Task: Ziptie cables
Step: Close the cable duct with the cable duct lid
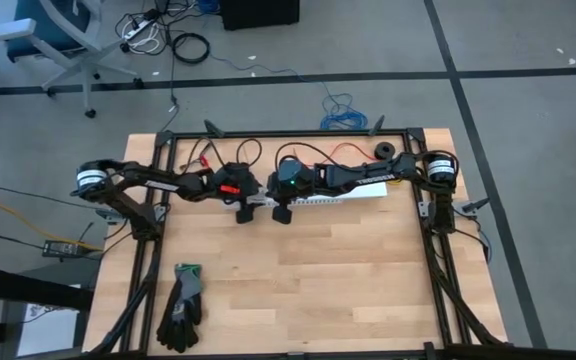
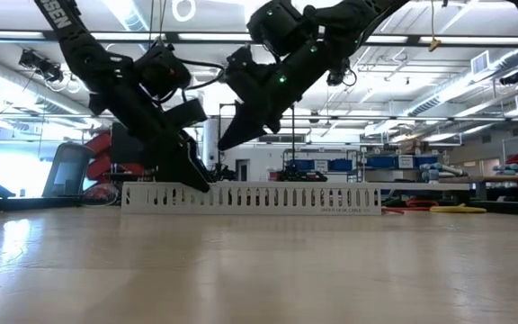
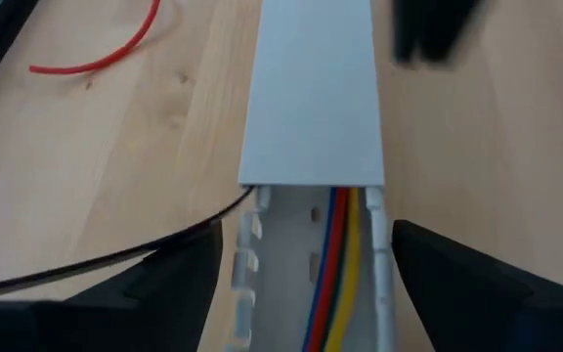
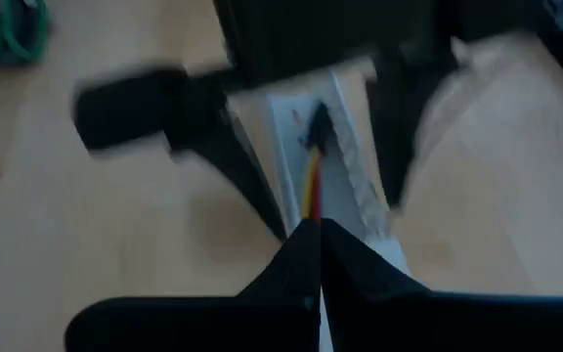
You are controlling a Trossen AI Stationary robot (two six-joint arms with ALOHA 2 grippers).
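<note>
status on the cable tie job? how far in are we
Done: the cables lie inside the white slotted channel, partly under its cover. In hand: the left tool is open, straddling the channel's uncovered end; the right tool is shut, just above the same channel. Left: no zip tie shows around the cables. A thin black strand beside the channel may be one; unclear.

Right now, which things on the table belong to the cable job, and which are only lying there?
Belong to the job:
- cables, lying inside the channel
- white slotted channel
- channel cover
- left gripper, open astride the channel
- right gripper, shut

Lying about:
- black gloves
- loose red wire
</note>
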